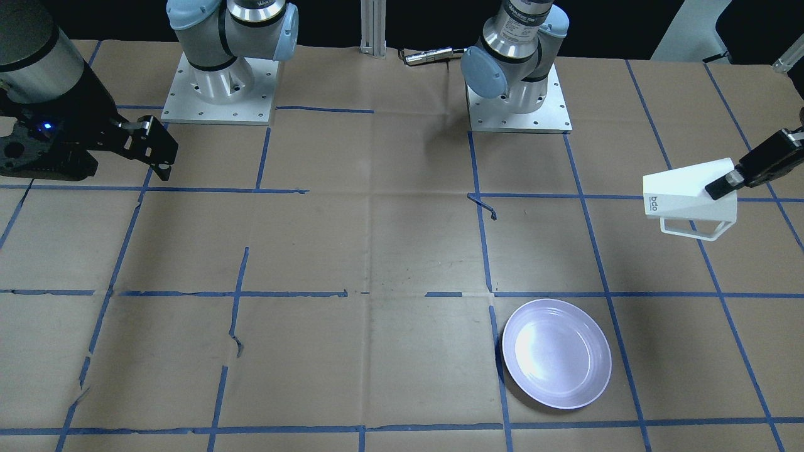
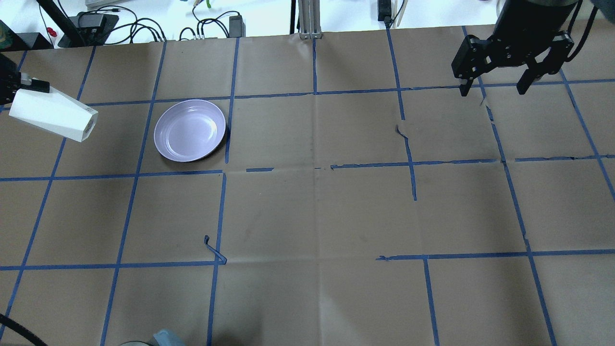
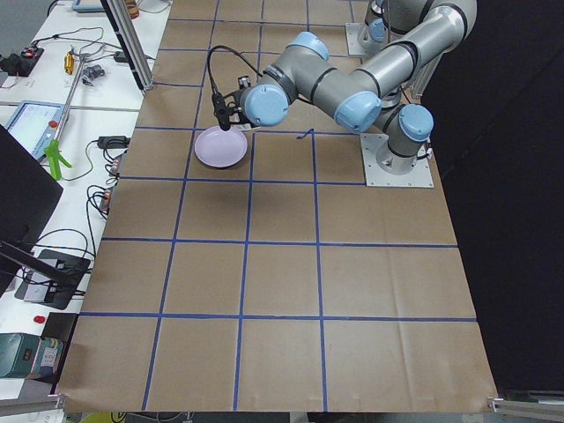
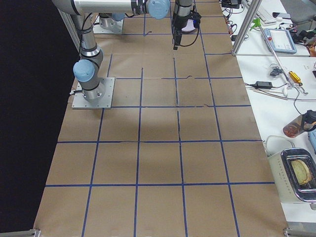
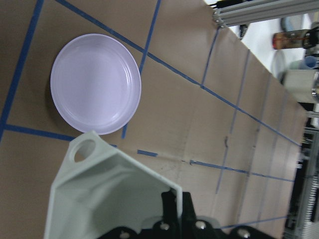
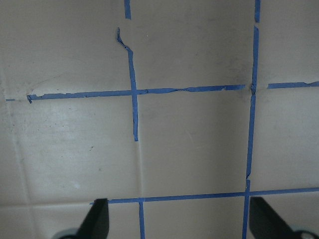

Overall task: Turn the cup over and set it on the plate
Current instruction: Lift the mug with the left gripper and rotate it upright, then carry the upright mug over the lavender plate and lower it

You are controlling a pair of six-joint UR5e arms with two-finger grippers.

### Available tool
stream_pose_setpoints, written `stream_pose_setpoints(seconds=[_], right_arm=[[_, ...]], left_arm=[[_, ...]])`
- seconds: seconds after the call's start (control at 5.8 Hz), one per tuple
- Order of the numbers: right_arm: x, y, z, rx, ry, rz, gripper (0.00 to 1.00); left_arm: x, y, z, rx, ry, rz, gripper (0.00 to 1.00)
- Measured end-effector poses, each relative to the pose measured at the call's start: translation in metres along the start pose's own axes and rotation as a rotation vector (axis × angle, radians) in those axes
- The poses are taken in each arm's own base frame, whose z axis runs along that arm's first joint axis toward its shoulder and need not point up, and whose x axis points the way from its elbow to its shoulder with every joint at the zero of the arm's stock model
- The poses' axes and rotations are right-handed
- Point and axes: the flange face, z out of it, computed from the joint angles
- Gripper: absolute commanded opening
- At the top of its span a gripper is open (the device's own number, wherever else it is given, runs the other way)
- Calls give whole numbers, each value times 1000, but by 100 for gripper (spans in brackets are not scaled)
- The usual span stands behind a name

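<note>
Cup [image 1: 689, 194] hangs sideways clamped in left jaws, apart from plate [image 1: 556, 353]; right jaws spread.

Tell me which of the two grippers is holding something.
The left gripper: it is shut on the cup, held tilted above the table. The right gripper hangs open and empty.

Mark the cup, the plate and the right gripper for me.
cup [image 1: 684, 191], exterior front-facing view, on its white faceted side wall.
plate [image 1: 556, 353], exterior front-facing view, on its bare centre.
right gripper [image 2: 491, 91], overhead exterior view, midway between its open fingertips.
</note>
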Motion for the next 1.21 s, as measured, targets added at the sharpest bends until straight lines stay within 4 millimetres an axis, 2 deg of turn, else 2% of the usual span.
stream_pose_setpoints(seconds=[0.17, 0.34, 0.52, 0.69, 0.86, 1.03, 1.21], right_arm=[[0, 0, 0, 0, 0, 0, 100], [0, 0, 0, 0, 0, 0, 100], [0, 0, 0, 0, 0, 0, 100], [0, 0, 0, 0, 0, 0, 100], [0, 0, 0, 0, 0, 0, 100], [0, 0, 0, 0, 0, 0, 100], [0, 0, 0, 0, 0, 0, 100]], left_arm=[[56, -4, 33, 22, -191, 50, 0], [108, 0, 68, 57, -371, 126, 0], [147, 10, 100, 88, -513, 220, 0], [167, 17, 129, 99, -594, 287, 0], [165, 13, 157, 110, -623, 320, 0], [145, 3, 194, 139, -647, 342, 0], [116, 1, 235, 183, -671, 363, 0]])
